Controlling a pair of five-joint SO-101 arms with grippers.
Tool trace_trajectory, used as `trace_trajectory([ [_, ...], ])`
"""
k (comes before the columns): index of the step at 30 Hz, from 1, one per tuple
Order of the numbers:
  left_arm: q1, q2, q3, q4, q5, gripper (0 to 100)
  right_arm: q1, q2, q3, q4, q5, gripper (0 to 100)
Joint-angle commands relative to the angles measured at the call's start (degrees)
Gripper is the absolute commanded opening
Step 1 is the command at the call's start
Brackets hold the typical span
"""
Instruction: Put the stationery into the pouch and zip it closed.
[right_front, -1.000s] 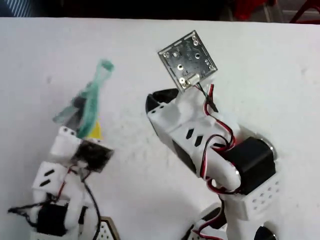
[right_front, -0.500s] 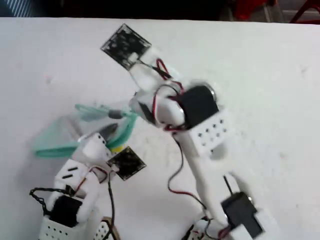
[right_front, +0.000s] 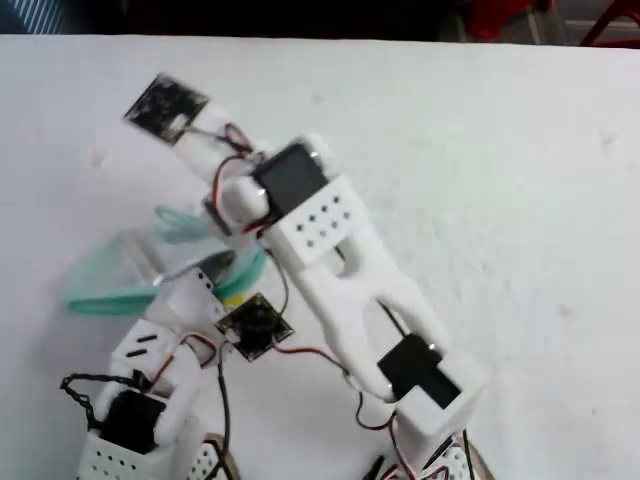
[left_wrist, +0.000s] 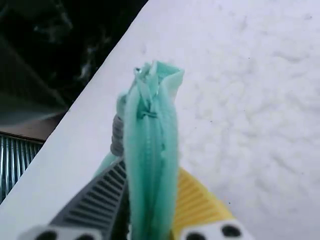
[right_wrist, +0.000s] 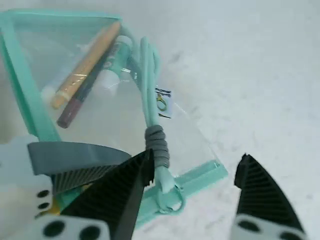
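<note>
the left end effector (left_wrist: 150, 200) is clamped tight. its grey finger (left_wrist: 95, 205) and yellow finger (left_wrist: 197, 205) squeeze the teal zip band of the pouch (left_wrist: 150, 130) between them, so the band stands on edge out of the grip. the right end effector (right_wrist: 195, 165) is spread wide with nothing in it. its two black fingers (right_wrist: 117, 200) sit either side of a corner of the pouch. one of them is just beside the grey-wrapped zip pull (right_wrist: 156, 140); whether it touches, i cannot tell. a teal ring (right_wrist: 172, 202) hangs at the end of that pull. through the pouch's clear face i can see a wooden pencil (right_wrist: 87, 65), a dark pen (right_wrist: 75, 105) alongside it and a white-and-teal tube (right_wrist: 117, 55) by the zip. a small tag (right_wrist: 163, 102) sits near the zip. from above, the pouch lies on the white desk (right_front: 500, 150) at about 9 o'clock. the left arm (right_front: 140, 400) comes up from 7 o'clock to its lower edge. the right arm (right_front: 350, 290) stretches from 5 o'clock toward 10 o'clock, over the pouch's right end.
</note>
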Motion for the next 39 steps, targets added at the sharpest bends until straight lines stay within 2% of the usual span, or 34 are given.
trace_trajectory([
  [1, 1.6, 0.6, 0.4, 0.5, -0.4, 2, -2.8, 0.0, -0.5, 1.4, 1.8, 25.5],
  [10, 1.6, 0.5, 1.6, 0.3, -0.6, 2, 1.3, 6.4, 5.8, 1.4, 2.0, 25.4],
  [17, 1.6, 0.5, 1.8, -1.3, -0.4, 2, 1.3, 12.6, 6.4, 1.5, 1.9, 24.6],
  [19, 1.6, 0.5, 1.8, -1.3, -0.4, 2, 1.3, 14.2, 6.4, 1.5, 2.1, 19.2],
  [23, 1.6, 0.5, 1.8, -1.4, -0.4, 2, 1.3, 16.5, 6.2, 1.3, 2.6, 1.5],
  [25, 1.6, 0.5, 1.6, -1.4, -0.4, 2, 1.5, 16.4, 6.2, 1.4, 5.5, 2.6],
  [29, 1.6, 0.5, 1.5, -1.4, -0.2, 2, 3.7, 12.0, 5.7, 1.3, 5.5, 1.9],
  [33, 1.7, 0.5, 1.4, -3.6, 0.4, 2, 5.8, 3.4, 3.4, 1.3, 1.3, 1.9],
  [39, 1.7, 0.5, -2.8, -7.0, 11.6, 2, 5.6, -8.0, 3.3, 1.2, -4.6, 1.9],
])
